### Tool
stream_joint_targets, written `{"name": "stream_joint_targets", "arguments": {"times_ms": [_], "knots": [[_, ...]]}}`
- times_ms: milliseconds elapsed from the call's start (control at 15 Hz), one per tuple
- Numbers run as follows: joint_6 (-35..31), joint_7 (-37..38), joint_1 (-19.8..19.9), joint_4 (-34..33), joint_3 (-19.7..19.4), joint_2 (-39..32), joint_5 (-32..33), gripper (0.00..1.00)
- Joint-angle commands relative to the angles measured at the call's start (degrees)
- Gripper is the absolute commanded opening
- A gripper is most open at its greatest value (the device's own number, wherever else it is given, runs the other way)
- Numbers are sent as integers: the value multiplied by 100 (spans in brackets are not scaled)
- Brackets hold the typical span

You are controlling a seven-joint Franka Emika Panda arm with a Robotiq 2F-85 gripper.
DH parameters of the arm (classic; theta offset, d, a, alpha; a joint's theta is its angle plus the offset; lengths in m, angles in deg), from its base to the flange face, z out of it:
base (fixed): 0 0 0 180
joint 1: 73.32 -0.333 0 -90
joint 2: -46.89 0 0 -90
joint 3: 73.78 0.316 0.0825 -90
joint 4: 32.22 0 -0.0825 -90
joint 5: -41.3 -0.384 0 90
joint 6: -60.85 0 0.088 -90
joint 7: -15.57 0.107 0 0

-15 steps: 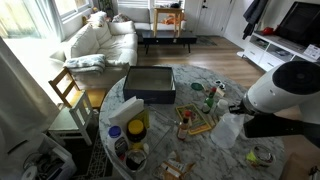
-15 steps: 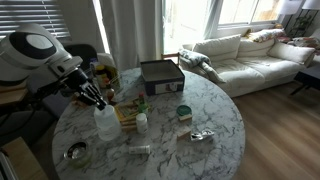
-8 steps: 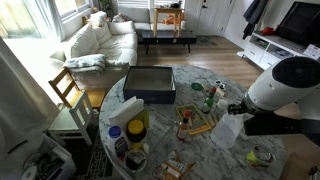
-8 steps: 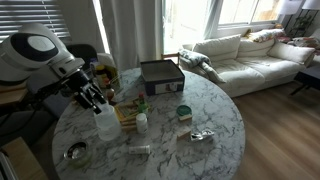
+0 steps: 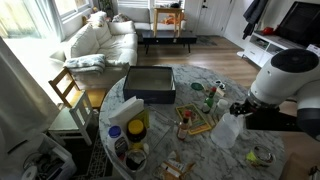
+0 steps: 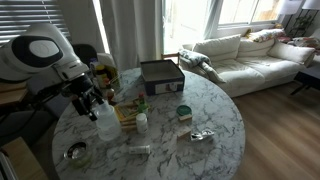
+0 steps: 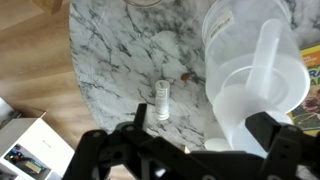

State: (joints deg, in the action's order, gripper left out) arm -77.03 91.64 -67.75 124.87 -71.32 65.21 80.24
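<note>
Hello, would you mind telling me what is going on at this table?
A robot arm's gripper hangs just above a translucent plastic jug that stands upright on a cluttered round marble table. Its fingers are spread wide and hold nothing. In the wrist view the jug sits toward one finger, and a small white tube lies on the marble between them.

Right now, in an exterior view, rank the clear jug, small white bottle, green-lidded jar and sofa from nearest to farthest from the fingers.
1. Clear jug: directly under the open fingers.
2. Small white bottle: mid-table, beside the jug.
3. Green-lidded jar: farther across the table.
4. Sofa: beyond the table.
</note>
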Motion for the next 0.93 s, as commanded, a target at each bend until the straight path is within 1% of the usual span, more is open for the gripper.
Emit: {"name": "stream_joint_targets", "arguments": {"times_ms": [0, 200, 333, 533, 600, 733, 867], "knots": [[-73, -151, 166, 18, -150, -115, -369, 100], [-107, -283, 184, 23, -200, -126, -683, 100], [-110, -531, 134, 25, -234, -125, -1091, 100], [-68, -1195, 26, 33, -325, -109, -2096, 100], [-21, -1360, 43, 11, -341, -117, -2359, 100], [-6, -1524, 129, -4, -325, -107, -2665, 100], [-78, -1589, 213, -17, -323, -112, -2820, 100]]}}
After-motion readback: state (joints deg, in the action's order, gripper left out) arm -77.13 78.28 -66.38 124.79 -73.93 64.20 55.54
